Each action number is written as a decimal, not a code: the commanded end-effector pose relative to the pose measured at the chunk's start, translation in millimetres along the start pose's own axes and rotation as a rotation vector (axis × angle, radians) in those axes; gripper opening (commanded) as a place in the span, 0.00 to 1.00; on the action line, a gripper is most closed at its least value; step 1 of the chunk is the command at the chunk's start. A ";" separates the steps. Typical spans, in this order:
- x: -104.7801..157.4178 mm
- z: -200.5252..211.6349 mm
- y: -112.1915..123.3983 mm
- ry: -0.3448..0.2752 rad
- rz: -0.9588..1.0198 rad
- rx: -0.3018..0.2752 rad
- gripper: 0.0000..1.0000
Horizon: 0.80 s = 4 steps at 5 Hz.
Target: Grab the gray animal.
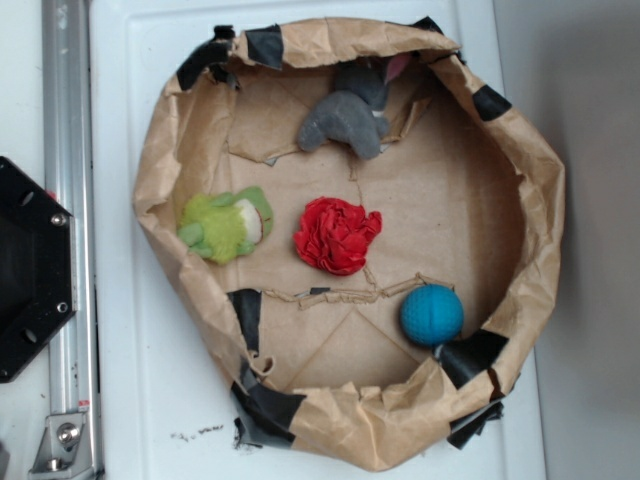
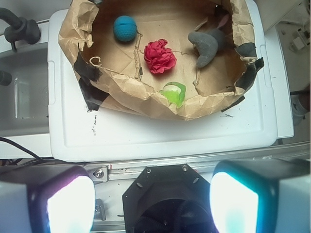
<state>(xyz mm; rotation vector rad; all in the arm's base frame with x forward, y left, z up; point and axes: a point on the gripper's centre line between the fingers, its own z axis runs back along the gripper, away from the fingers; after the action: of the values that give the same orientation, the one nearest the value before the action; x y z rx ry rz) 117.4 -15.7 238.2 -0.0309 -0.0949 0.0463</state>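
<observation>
The gray animal [image 1: 348,116] lies against the far wall of a brown paper basin [image 1: 520,150], a pinkish ear poking up behind it. In the wrist view the gray animal [image 2: 206,44] sits at the upper right inside the basin [image 2: 131,94]. My gripper [image 2: 152,203] hangs high above the robot's black base, well short of the basin, open, with nothing between its two glowing pads [image 2: 70,204]. The gripper does not show in the exterior view.
Inside the basin lie a lime-green plush [image 1: 228,224], a red crumpled ball [image 1: 337,235] and a blue ball [image 1: 432,314]. The basin stands on a white tray [image 2: 160,133]. A metal rail [image 1: 68,200] and the black robot base [image 1: 30,270] lie to the left.
</observation>
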 end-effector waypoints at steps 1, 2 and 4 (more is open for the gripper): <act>0.0 0.0 0.0 0.000 0.000 0.000 1.00; 39.2 -52.7 38.7 -0.036 0.097 0.121 1.00; 98.9 -102.3 77.6 -0.134 0.513 0.060 1.00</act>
<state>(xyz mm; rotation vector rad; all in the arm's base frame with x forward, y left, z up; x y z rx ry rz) 218.7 49.5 127.3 0.0081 -0.1593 0.5433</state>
